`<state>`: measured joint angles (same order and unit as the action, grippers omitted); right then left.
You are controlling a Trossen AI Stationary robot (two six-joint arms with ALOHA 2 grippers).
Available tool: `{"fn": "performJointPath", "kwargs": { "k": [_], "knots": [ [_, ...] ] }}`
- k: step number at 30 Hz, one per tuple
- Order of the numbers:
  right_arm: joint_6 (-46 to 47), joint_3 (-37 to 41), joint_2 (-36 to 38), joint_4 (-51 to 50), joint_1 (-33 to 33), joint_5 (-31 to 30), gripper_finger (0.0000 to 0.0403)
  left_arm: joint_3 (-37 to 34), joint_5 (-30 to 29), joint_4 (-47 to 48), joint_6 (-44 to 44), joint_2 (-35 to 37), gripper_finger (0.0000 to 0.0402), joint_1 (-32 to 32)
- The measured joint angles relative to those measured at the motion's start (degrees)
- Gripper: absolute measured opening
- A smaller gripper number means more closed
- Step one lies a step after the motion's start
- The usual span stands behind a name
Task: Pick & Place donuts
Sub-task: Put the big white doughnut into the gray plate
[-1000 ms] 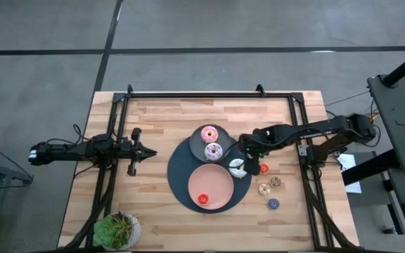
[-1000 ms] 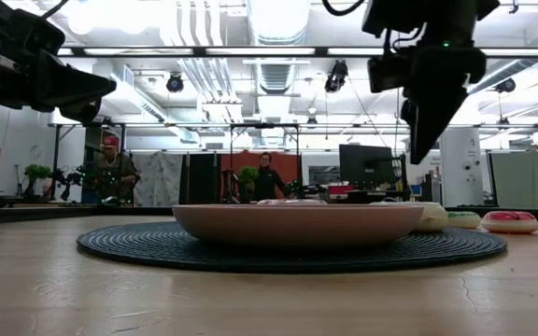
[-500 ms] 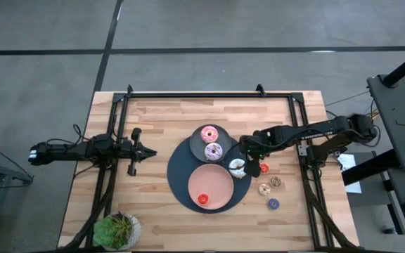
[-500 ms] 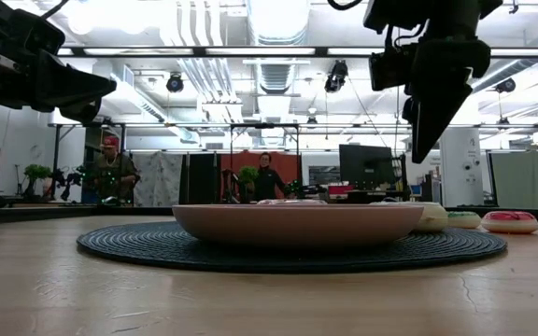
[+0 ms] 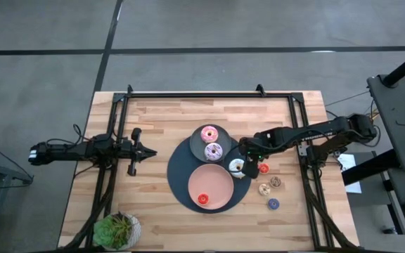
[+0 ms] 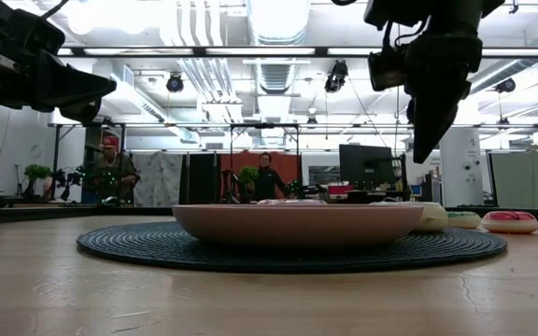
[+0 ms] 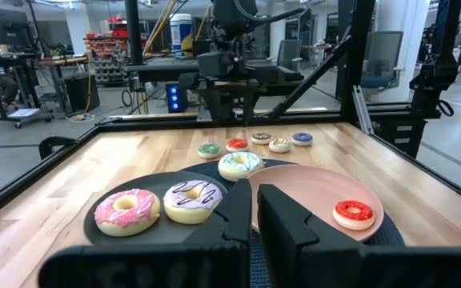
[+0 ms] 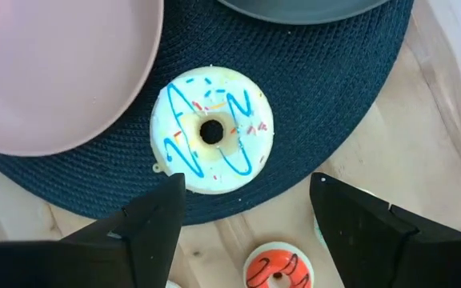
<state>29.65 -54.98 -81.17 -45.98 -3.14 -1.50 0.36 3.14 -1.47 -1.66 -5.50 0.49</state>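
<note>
Right wrist view: right gripper (image 8: pixel 242 220) fingers spread wide, empty, hovering above white donut (image 8: pixel 211 139); donut sitting off-centre toward one finger, risking a nudge across the mat (image 8: pixel 334 88).

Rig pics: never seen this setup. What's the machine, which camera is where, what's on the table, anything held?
It is a robot with two dark arms at a wooden table, each ending in a two-finger gripper. One picture looks straight down, one sits at table-top height, and one camera rides on each wrist.

On a dark round mat lie a grey plate with a pink donut and a lilac donut, and a pink plate with a small red donut. A white donut lies on the mat's edge, and smaller donuts lie on the bare wood beside it. A potted plant stands in a corner.

The right gripper hangs open above the white donut, holding nothing. The left gripper waits at the left side.
</note>
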Motion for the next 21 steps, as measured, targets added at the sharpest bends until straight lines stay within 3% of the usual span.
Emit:
{"fn": "performJointPath", "kwargs": {
  "k": [21],
  "knots": [
    [6.40,-2.00,-1.40,-0.34,-0.99,0.46,0.0272,-0.02,0.00,0.00,0.01,-0.02,0.0000,0.00]
  ]
}}
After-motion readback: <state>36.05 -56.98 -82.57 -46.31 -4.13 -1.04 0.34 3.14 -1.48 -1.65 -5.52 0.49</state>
